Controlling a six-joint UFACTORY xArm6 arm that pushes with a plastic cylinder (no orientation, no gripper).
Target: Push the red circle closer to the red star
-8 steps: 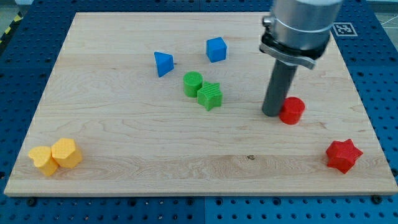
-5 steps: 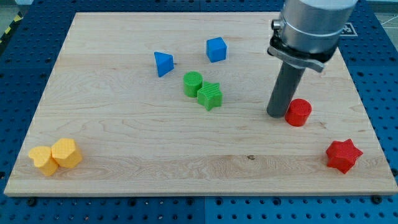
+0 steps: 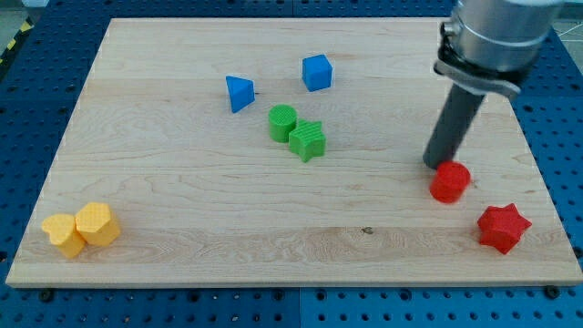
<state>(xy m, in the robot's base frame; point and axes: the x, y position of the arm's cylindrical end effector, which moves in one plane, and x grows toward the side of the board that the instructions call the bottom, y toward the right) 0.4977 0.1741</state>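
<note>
The red circle lies on the wooden board at the view's right. The red star lies a short way to its lower right, near the board's right edge, with a small gap between them. My tip is at the circle's upper left edge, touching it or nearly so. The dark rod rises from there toward the view's top right.
A green circle and a green star touch near the board's middle. A blue triangle and a blue cube lie above them. Two yellow blocks sit at the bottom left corner.
My tip has moved to the right and down, pushing the red circle toward the red star. The other blocks have not moved.
</note>
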